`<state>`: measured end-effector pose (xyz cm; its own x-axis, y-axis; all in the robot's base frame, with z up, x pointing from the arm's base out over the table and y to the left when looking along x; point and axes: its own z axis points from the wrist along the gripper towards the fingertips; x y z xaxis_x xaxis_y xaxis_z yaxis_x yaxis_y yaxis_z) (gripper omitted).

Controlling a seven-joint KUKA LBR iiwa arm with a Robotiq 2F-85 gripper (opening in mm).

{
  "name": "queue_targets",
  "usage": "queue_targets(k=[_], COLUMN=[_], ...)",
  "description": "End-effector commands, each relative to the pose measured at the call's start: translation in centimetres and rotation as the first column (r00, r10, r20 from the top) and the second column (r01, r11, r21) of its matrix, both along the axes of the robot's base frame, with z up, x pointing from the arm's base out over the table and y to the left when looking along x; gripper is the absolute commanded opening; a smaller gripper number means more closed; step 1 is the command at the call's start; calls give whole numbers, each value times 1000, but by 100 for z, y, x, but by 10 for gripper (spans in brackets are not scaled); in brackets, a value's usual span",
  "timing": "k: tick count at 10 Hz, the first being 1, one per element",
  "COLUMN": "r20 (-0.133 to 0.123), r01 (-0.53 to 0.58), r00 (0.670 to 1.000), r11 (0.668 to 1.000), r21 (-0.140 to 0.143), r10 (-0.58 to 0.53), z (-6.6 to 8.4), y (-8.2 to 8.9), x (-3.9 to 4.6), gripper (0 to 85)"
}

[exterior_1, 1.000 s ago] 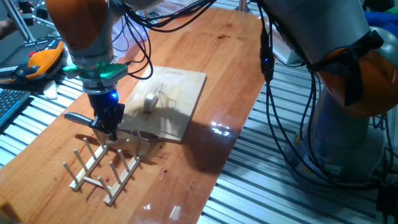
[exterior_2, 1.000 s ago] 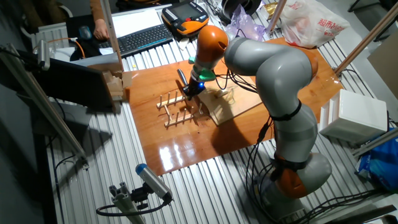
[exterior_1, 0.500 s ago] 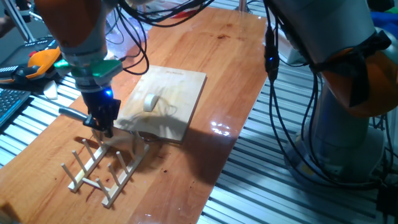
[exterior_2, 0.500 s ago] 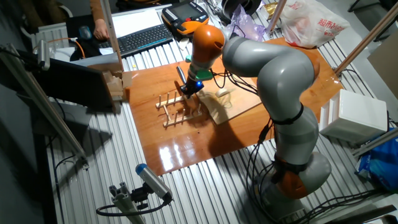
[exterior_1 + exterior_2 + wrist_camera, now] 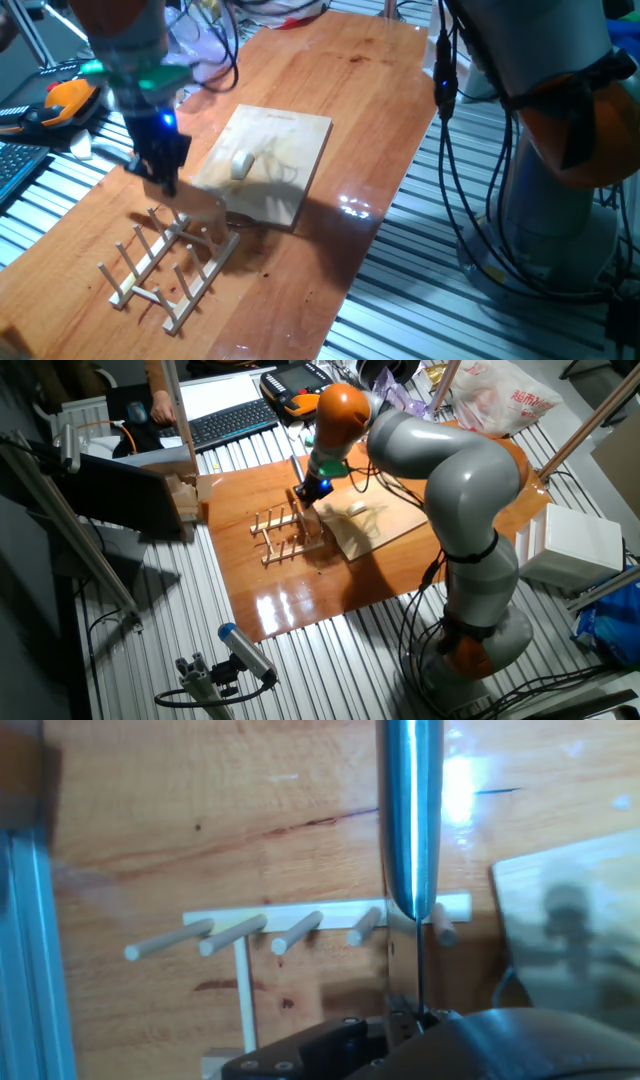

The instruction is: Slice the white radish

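Note:
The white radish (image 5: pixel 241 164) is a small creamy stub lying on the wooden cutting board (image 5: pixel 290 140); it also shows in the other fixed view (image 5: pixel 357 510). My gripper (image 5: pixel 162 182) hangs left of the board, above the wooden peg rack (image 5: pixel 165 265), and is shut on a knife. Its blade (image 5: pixel 409 820) shows edge-on in the hand view, pointing out over the rack's pegs (image 5: pixel 300 930). In the other fixed view the gripper (image 5: pixel 304 497) is above the rack (image 5: pixel 285 538). The radish is hidden in the hand view; only a corner of the board (image 5: pixel 580 920) shows.
An orange teach pendant (image 5: pixel 60 100) and a keyboard (image 5: pixel 225 420) lie beyond the table's far left edge. A plastic bag (image 5: pixel 500 400) sits at the back and a white box (image 5: pixel 575 545) at the right. Cables hang over the arm's base (image 5: pixel 450 150).
My gripper has risen from the peg rack with the knife and shifted slightly up and left. The radish and board have not moved.

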<state>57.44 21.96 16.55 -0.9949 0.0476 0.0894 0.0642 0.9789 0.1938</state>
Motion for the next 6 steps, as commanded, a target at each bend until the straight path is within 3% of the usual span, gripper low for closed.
queue_targets(k=[1,4,6], r20=[-18,-39,-34], r01=[36,30,-37], r00=[999,999,999], r11=[999,1000,997], r21=[3,1,-73], r10=[-36,-30,34], z=[245,572,637], y=[-100,-455,-603], x=[38,157,209], gripper=[0,0,0])
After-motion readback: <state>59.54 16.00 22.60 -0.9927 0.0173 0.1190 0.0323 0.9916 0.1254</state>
